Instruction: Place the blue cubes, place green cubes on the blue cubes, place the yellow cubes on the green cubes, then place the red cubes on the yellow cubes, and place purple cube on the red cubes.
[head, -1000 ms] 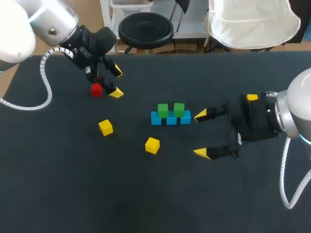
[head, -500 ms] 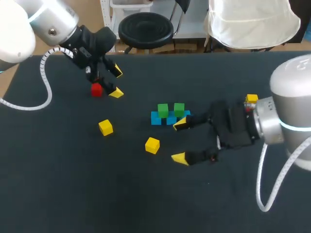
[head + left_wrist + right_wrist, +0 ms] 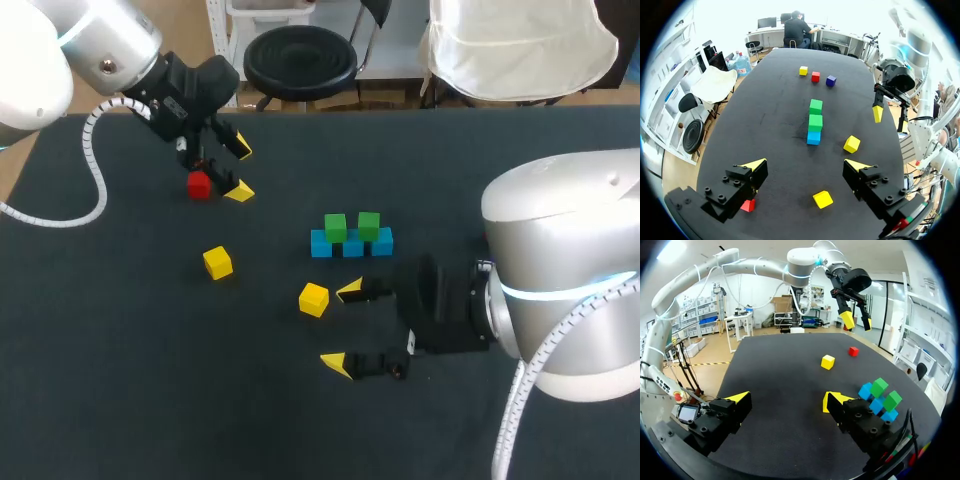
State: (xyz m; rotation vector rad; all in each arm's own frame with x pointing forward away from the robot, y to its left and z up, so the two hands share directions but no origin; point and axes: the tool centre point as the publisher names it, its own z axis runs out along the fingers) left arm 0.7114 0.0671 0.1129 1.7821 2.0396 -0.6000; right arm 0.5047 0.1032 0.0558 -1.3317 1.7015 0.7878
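Observation:
Three blue cubes [image 3: 351, 244] lie in a row mid-table, with two green cubes [image 3: 335, 227] standing on them. One yellow cube [image 3: 313, 299] lies just left of my right gripper [image 3: 343, 327], which is open and empty, its upper fingertip close beside that cube. Another yellow cube [image 3: 217, 262] lies further left. My left gripper [image 3: 240, 170] hangs open at the back left, next to a red cube [image 3: 199, 185]. The left wrist view shows that red cube [image 3: 746, 205] by one finger, and across the table a yellow cube [image 3: 803, 70], a red cube [image 3: 815, 76] and a purple cube [image 3: 831, 80].
My right arm's large body [image 3: 560, 270] covers the table's right side in the head view and hides the far cubes there. The table [image 3: 150, 380] is black, with its far edge behind the left gripper.
My right arm has swung left and toward the front, carrying its open gripper from beside the blue row to next to the yellow cube. The left arm has kept still.

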